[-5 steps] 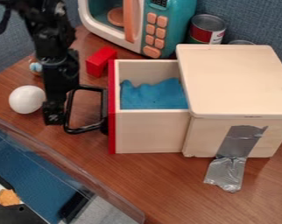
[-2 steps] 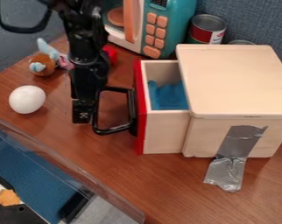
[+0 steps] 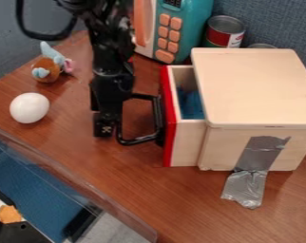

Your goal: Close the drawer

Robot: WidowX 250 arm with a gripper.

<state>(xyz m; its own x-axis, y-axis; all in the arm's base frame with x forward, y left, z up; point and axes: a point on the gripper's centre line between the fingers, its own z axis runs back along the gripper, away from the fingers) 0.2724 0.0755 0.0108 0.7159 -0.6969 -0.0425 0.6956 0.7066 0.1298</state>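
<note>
Desk [image 3: 143,194], wood-grained. Drawer [image 3: 186,142]: left side of box [image 3: 257,90] in view, mostly in, short stretch left to close. End effector [image 3: 105,126]: at handle [image 3: 140,140], perhaps touching; whether apart or together, cannot tell.

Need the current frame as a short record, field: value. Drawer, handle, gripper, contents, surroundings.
drawer: partly open, red front clear of the box
handle: black, on the red front
gripper: at the handle's outer side, pointing down
contents: blue cloth
box_side: silver tape down to table
nearby: white egg, plush toy
behind: toy microwave, can
</note>
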